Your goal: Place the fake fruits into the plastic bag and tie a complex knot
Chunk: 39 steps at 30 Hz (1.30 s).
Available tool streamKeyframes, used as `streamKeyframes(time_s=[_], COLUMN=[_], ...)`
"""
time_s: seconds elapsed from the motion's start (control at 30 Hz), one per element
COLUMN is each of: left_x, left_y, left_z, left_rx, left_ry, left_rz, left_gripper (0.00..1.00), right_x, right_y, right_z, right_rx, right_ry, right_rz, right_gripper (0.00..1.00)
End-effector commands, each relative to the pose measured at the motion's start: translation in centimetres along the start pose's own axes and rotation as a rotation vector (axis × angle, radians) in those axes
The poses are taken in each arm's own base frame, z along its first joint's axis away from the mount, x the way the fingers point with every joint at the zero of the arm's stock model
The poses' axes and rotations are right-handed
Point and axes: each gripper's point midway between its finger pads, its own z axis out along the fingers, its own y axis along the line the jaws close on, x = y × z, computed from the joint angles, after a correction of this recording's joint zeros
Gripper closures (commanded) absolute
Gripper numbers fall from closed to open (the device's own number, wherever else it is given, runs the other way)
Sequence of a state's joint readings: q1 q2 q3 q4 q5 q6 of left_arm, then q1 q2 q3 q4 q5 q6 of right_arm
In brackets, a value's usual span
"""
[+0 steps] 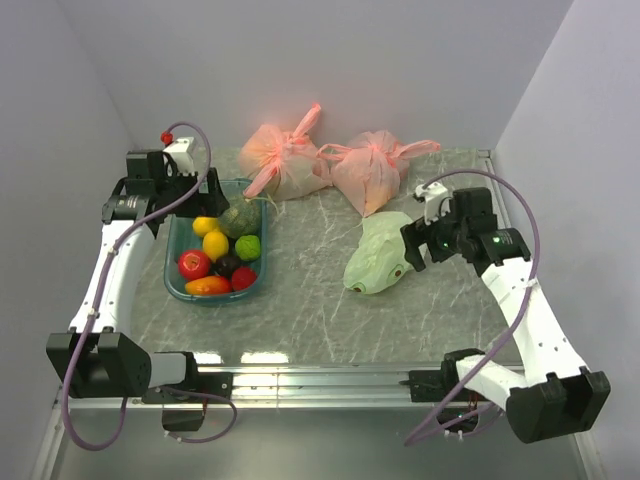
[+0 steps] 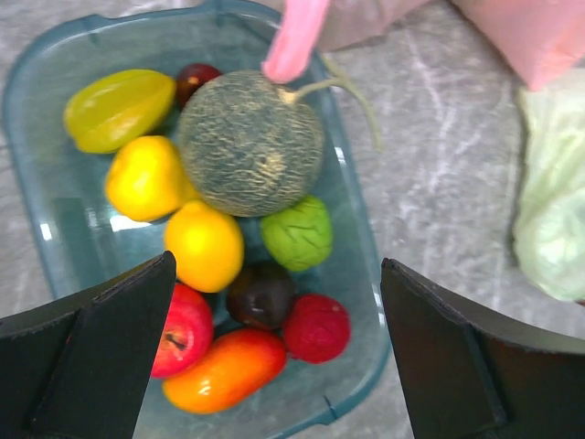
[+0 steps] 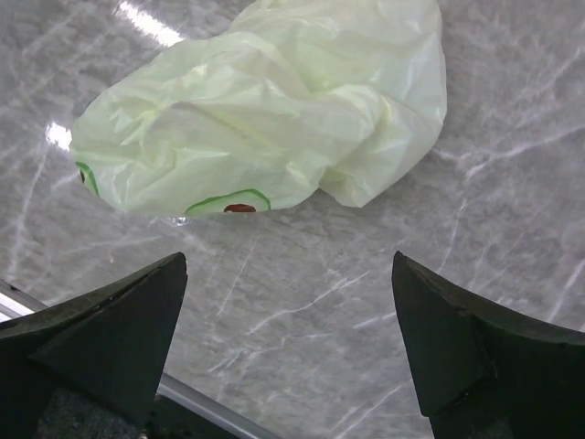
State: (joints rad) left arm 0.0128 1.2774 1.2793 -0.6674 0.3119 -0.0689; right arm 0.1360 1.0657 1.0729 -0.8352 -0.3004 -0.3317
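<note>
The fake fruits [image 1: 220, 255] lie in a teal tub [image 1: 170, 262] at the left. The left wrist view shows a bumpy green melon [image 2: 249, 142], yellow lemons [image 2: 203, 245], a lime-green one [image 2: 297, 233], a dark purple one [image 2: 260, 294], red ones [image 2: 315, 327] and an orange one [image 2: 224, 369]. My left gripper [image 2: 277, 274] hangs open and empty above the tub's near end. The pale green plastic bag [image 1: 378, 255] lies crumpled and flat on the table. My right gripper [image 3: 288, 265] is open over bare table just short of the bag [image 3: 265, 110]. No knot shows in it.
Two tied salmon-pink bags [image 1: 283, 160] [image 1: 375, 170] stand at the back of the marble table. One pink handle [image 2: 294, 37] hangs over the tub's far rim [image 2: 91, 23]. The table's metal front rail [image 1: 320, 375] runs between the arm bases.
</note>
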Motion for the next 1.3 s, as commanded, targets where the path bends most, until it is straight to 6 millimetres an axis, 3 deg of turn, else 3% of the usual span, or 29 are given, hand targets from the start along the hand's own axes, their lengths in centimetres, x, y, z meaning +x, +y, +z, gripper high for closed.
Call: streamKeyframes(time_s=[0.0, 0.23, 0.4, 0.53, 0.7, 0.87, 0.93, 0.97, 1.03, 1.13, 1.17, 1.23, 1.27], left_x=[-2.2, -4.7, -4.5, -3.6, -3.5, -4.1, -4.1, -4.1, -3.9, -3.6, -3.3, -3.0, -3.1], left_y=[-2.6, -2.0, -2.0, -1.9, -2.2, -2.3, -2.3, -2.3, -2.1, -2.5, -3.0, -3.7, -4.1], left_z=[-1.3, -4.1, -4.0, -3.4, -3.1, -3.3, -3.5, -3.5, -3.6, -4.0, -4.3, -4.7, -5.0], left_rx=[0.115, 0.031, 0.02, 0.025, 0.046, 0.05, 0.05, 0.048, 0.037, 0.051, 0.083, 0.122, 0.144], left_ry=[-0.042, -0.196, -0.172, -0.148, -0.144, -0.135, -0.128, -0.128, -0.136, -0.157, -0.176, -0.204, -0.23], left_rz=[0.015, 0.053, -0.001, -0.036, -0.038, -0.021, -0.01, -0.003, -0.004, -0.008, 0.022, 0.055, 0.074], left_gripper=[0.01, 0.01, 0.01, 0.01, 0.01, 0.01, 0.01, 0.01, 0.01, 0.01, 0.01, 0.01, 0.01], right_x=[-1.9, -2.7, -2.0, -0.6, 3.0, 4.8, 4.2, 5.3, 4.5, 4.2, 3.1, 1.5, -1.0], right_y=[-0.1, 3.7, 8.0, 10.1, 10.4, 10.6, 9.6, 8.9, 8.5, 8.8, 9.1, 9.7, 10.2], right_z=[-1.2, 0.3, 2.8, 4.7, 7.4, 9.2, 10.3, 11.2, 12.0, 12.6, 12.3, 11.7, 10.4], right_rx=[0.08, 0.005, -0.041, -0.034, 0.067, 0.101, 0.194, 0.225, 0.291, 0.293, 0.289, 0.262, 0.252], right_ry=[-0.066, -0.036, 0.006, 0.03, 0.085, 0.149, 0.129, 0.165, 0.141, 0.13, 0.103, 0.055, -0.003], right_rz=[-0.167, -0.421, -0.638, -0.751, -0.889, -0.937, -0.971, -1.002, -1.007, -0.988, -0.96, -0.919, -0.882], right_gripper=[0.0, 0.0, 0.0, 0.0, 0.0, 0.0, 0.0, 0.0, 0.0, 0.42, 0.65, 0.97, 1.0])
